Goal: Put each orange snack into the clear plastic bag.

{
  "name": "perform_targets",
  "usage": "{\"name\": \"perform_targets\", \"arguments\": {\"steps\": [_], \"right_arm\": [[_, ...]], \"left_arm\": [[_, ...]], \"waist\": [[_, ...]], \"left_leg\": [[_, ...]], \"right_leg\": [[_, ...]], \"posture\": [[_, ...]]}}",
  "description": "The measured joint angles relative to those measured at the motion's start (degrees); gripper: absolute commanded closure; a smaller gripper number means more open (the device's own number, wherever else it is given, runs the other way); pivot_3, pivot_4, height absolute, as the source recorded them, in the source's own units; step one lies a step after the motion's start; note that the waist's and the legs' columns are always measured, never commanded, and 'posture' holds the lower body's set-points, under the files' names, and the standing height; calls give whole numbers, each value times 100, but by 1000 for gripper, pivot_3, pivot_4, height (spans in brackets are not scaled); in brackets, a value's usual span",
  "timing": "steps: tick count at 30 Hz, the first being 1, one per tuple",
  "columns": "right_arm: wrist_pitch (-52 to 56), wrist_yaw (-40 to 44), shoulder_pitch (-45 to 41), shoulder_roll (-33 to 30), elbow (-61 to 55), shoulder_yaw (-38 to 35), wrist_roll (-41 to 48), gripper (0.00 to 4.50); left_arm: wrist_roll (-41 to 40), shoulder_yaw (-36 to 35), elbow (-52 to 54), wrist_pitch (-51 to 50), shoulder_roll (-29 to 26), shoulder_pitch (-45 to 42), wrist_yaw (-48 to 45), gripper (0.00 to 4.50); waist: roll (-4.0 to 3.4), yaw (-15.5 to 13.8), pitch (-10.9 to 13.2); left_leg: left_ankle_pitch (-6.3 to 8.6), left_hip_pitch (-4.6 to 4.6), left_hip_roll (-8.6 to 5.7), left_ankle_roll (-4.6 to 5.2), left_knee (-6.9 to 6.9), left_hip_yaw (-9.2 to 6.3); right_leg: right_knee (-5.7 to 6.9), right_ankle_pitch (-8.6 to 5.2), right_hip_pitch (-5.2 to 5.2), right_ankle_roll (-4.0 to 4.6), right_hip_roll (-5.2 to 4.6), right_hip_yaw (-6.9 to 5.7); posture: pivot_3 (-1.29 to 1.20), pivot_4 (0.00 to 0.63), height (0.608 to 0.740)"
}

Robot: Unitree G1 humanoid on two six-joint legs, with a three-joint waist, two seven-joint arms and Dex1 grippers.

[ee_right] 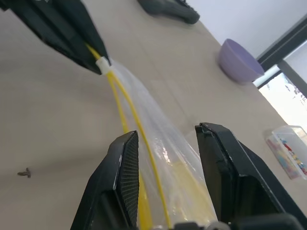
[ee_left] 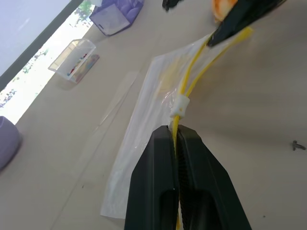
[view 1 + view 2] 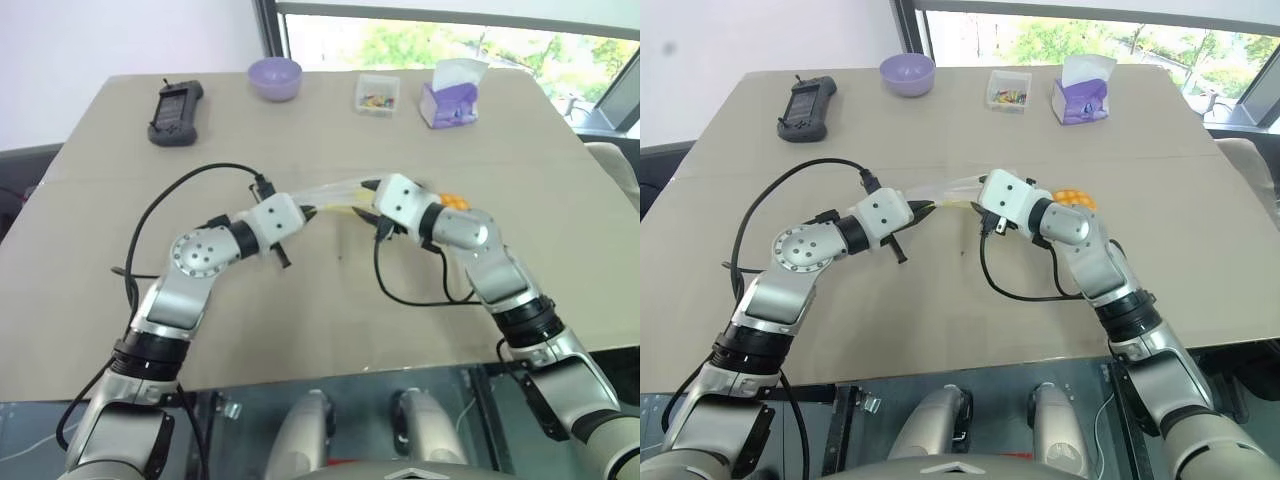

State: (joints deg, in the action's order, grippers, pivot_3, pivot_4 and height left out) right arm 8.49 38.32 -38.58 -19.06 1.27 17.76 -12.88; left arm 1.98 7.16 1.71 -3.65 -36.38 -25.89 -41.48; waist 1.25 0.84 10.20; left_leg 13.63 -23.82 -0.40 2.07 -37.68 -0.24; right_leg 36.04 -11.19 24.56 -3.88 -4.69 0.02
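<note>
While the left gripper (image 2: 176, 143) clamps its two black fingers tight on the yellow seal strip of the clear plastic bag (image 2: 144, 143), the bag stretches away from its tips, lifted off the beige table (image 3: 330, 330) at the seal edge and sagging down to the surface on its far side. A small white slider (image 2: 178, 106) sits on the seal strip just past the left fingertips. At the opposite end of the seal, the right gripper (image 1: 165, 158) has its fingers parted, one on each side of the bag's mouth, the two yellow seal lines running between them; whether either finger presses the plastic I cannot tell. The two grippers face each other across the bag, tips near but apart.

The orange snack (image 3: 1076, 198) lies on the table just behind the right gripper's wrist, partly hidden by the arm. Well beyond both grippers, along the table's far edge, stand a black handheld device (image 3: 176, 112), a purple bowl (image 3: 275, 78), a small clear box of colourful bits (image 3: 377, 95) and a purple tissue pack (image 3: 449, 98).
</note>
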Motion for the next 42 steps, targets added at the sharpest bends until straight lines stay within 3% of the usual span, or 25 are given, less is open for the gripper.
{"name": "perform_targets", "arguments": {"steps": [3, 16, 28, 42], "right_arm": [[257, 116, 247, -128, -355, -91, 180, 4486], [714, 27, 587, -114, -546, -83, 410, 4486], [733, -513, 369, 412, 657, -249, 592, 4486], [886, -226, 286, 397, 579, -485, 1150, 4486]], "left_arm": [[-13, -22, 2, -99, 30, 1, 3, 4500], [-100, -56, 3, -216, 101, -44, 12, 4500], [-153, -56, 226, -214, 109, 27, -16, 4500], [-2, 14, 229, -26, -50, 218, -251, 4500]], "waist": [[0, -3, 0], [0, -2, 0], [0, 6, 0], [0, 5, 0]], "left_leg": [[0, 0, 0, 1, 0, 0], [1, 0, 0, 2, -19, 0], [1, 1, 1, 2, -43, -7], [2, 1, 1, 3, -50, -13]], "right_leg": [[0, 0, -1, 0, 0, 0], [13, 0, -3, 0, 0, 0], [41, 0, -3, 0, 0, 1], [48, -1, -2, 0, 1, 1]], "posture": [[0, 150, 740], [0, 150, 740], [0, 150, 740], [0, 150, 740]]}}
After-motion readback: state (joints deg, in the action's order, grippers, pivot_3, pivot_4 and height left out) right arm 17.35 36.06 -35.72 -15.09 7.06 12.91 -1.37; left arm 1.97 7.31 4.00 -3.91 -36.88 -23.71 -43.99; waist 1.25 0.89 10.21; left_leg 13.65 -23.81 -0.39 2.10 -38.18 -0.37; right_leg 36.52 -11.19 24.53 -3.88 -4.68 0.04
